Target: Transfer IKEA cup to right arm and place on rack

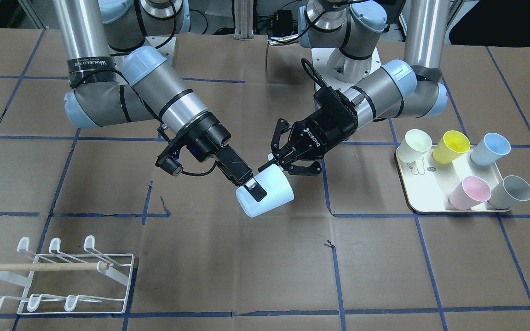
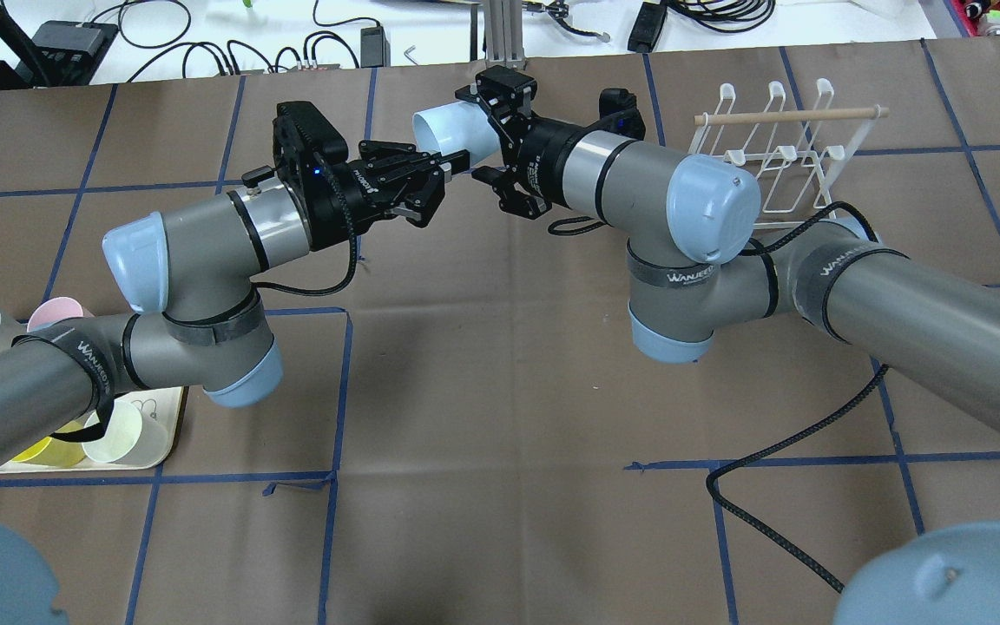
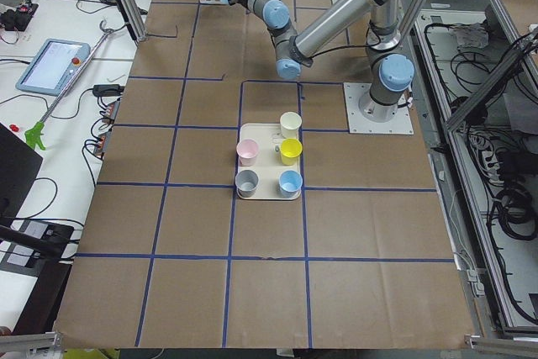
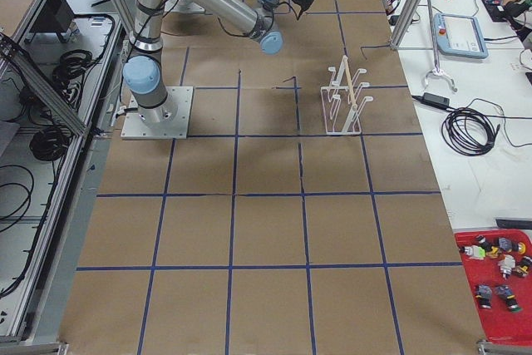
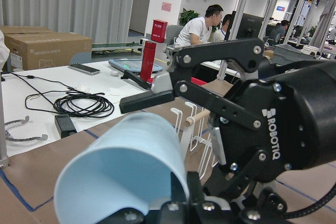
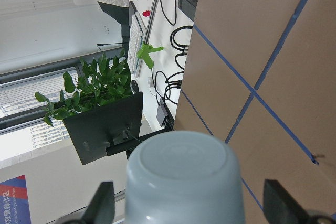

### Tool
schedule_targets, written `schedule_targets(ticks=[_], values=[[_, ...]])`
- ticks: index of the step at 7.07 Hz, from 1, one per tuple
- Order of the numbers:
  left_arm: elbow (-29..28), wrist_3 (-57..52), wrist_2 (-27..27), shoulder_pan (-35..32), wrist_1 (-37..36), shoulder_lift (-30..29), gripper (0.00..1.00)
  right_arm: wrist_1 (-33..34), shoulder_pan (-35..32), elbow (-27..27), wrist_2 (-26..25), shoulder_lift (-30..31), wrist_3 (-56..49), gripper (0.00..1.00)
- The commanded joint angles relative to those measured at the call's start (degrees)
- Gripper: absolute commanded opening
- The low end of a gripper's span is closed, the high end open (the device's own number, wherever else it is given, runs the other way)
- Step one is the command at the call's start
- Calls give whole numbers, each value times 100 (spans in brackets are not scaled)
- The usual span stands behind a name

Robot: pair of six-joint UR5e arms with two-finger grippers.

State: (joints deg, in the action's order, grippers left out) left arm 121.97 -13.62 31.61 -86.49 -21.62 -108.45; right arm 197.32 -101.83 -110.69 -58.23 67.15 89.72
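Note:
The pale-blue IKEA cup [image 1: 269, 197] hangs tilted above the table's middle, between the two grippers. My left gripper [image 1: 275, 162] is shut on its rim; the cup fills the lower left of the left wrist view [image 5: 126, 166]. My right gripper [image 1: 253, 191] is open and straddles the cup's base end, with one finger over the cup's side. In the right wrist view the cup's base [image 6: 184, 182] sits between the spread fingers [image 6: 105, 203], with a gap on each side. The white wire rack [image 1: 62, 276] with its wooden dowel stands on my right, apart from both grippers.
A cream tray [image 1: 423, 184] on my left holds cream [image 1: 417, 145], yellow [image 1: 451, 146], blue [image 1: 490, 149], pink [image 1: 469, 192] and grey [image 1: 509, 192] cups. The table is brown paper with blue tape lines. A black cable [image 2: 778, 451] lies near my right arm.

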Motion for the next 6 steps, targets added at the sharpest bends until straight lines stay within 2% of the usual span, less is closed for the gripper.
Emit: schedule_targets(ticks=[1, 4, 5, 6], values=[[-7, 0, 3, 0, 0, -1, 6, 0, -12, 12, 22, -27, -7, 83], [-16, 0, 21, 0, 0, -1, 6, 9, -3, 12, 92, -18, -16, 61], [-24, 9, 29, 0, 0, -1, 7, 0, -3, 12, 84, 0, -16, 58], [-33, 9, 29, 0, 0, -1, 11, 9, -12, 12, 92, 0, -16, 58]])
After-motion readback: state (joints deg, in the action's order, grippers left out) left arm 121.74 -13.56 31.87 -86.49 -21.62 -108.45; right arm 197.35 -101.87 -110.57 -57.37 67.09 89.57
